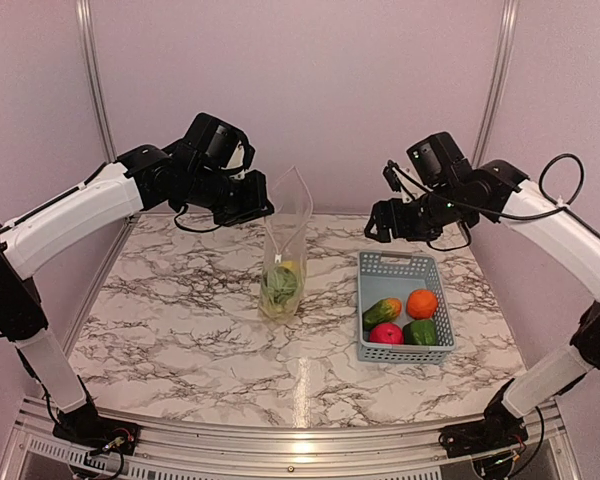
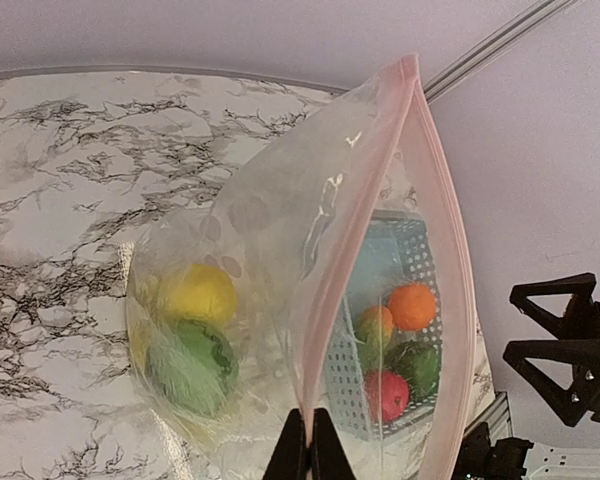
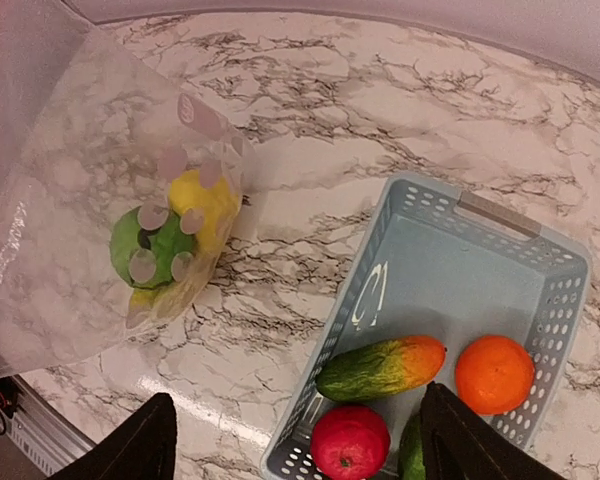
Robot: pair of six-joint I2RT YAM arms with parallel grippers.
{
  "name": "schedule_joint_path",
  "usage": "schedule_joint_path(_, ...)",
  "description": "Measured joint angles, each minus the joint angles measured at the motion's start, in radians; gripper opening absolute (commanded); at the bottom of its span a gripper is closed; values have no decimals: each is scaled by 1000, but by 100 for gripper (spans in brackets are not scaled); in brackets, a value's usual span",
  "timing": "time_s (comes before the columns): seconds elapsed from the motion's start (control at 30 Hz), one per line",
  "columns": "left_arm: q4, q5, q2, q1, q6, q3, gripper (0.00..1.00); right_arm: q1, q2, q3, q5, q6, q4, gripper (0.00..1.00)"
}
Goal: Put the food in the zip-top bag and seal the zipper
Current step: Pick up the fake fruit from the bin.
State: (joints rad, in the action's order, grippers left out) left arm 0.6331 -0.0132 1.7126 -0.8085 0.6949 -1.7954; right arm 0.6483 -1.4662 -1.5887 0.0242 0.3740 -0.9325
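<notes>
Left pincer (image 2: pixel 307 445) is clamping fully shut on the mouth edge of the zip-top bag (image 1: pixel 288 232), pinching right at the pinkish zipper (image 2: pixel 352 250) strip and holding that side up. Bag is standing upright around the middle of the marble desk (image 1: pixel 180 330), bottom resting on the surface, mouth pointing up and gaping open, zipper not sealed. Two pieces of food are sitting at the bottom of the bag: a green pepper (image 2: pixel 190 365) and a yellow piece (image 2: pixel 195 293) touching it on the far side; its exact type is hard to tell through the crinkly plastic.

Right pincer (image 3: pixel 298 420) is hovering with its fingers spread wide and gripping nothing, hanging above the far left end of the grey-blue basket (image 3: pixel 450 260), clear of the food. Basket is sitting right of the bag, apart from it. Inside, at its near end, the mango (image 3: pixel 380 368), orange (image 3: pixel 494 373), red apple (image 3: pixel 350 442) and second green pepper (image 1: pixel 420 332) are lying bunched together; the far half of the basket is showing bare floor.
</notes>
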Motion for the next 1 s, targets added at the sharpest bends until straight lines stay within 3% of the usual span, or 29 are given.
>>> schedule_joint_path(0.2,-1,5,0,0,0,9,0,-46,67,184,41,-2,-8,80)
schedule_joint_path(0.4,-1,5,0,0,1,10,0,-56,74,265,76,-28,-18,80)
schedule_joint_path(0.6,-5,21,0,0,1,25,0,-143,69,336,76,-66,-24,80)
schedule_joint_path(1.0,-24,32,-1,0,-3,43,0,-182,-123,338,155,-145,-58,79)
